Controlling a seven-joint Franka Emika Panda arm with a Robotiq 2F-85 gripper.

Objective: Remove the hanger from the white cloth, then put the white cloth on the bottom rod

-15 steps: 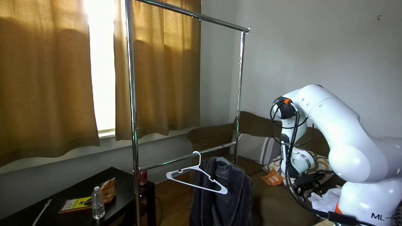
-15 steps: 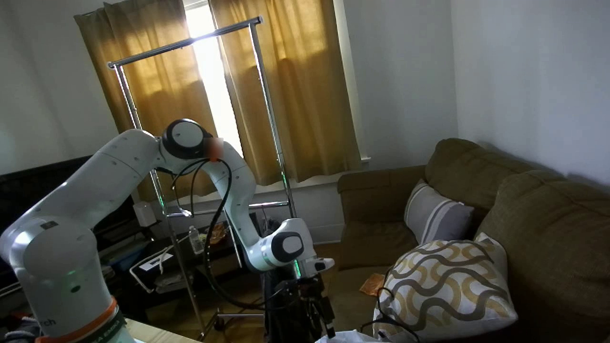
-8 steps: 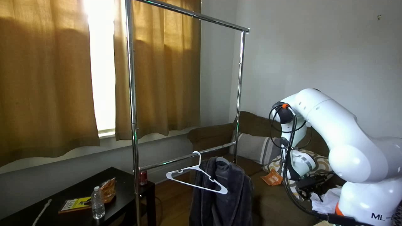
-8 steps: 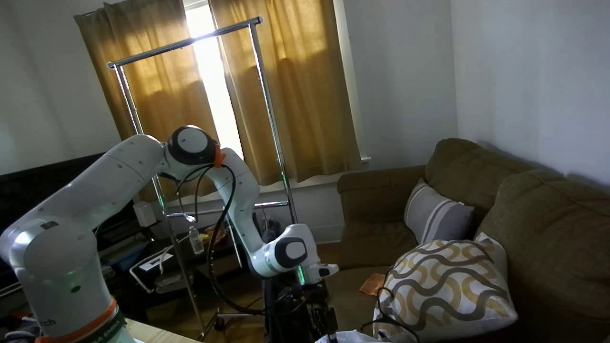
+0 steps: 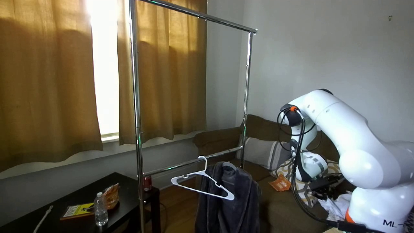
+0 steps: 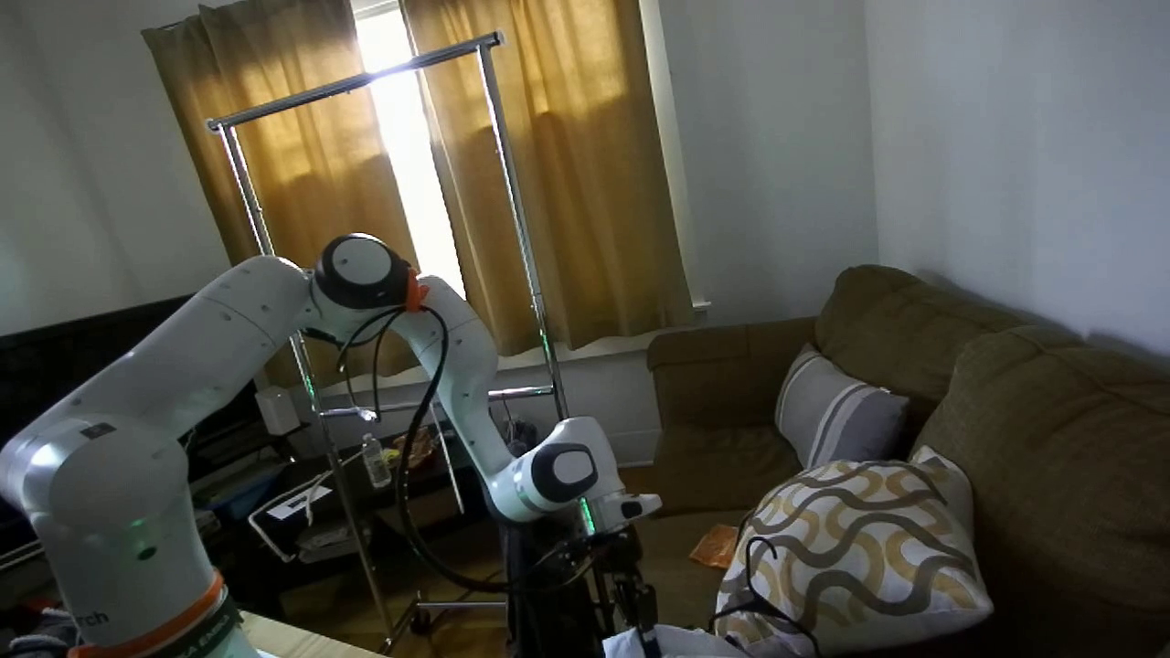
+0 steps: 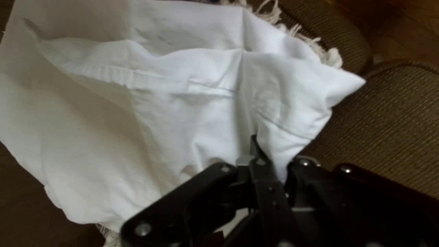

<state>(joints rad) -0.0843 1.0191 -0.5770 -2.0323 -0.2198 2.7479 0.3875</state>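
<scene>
One fold of the white cloth (image 7: 192,113) is pinched tight in my hand (image 7: 277,157), the rest spread below it over the couch surface (image 7: 387,144). Guessing that grip's for pulling cloth off the black hanger (image 6: 759,605) near my hand, though I can't tell if it's still threaded in. The bottom rod (image 5: 187,162) is well apart from me, so hanging comes later.
</scene>
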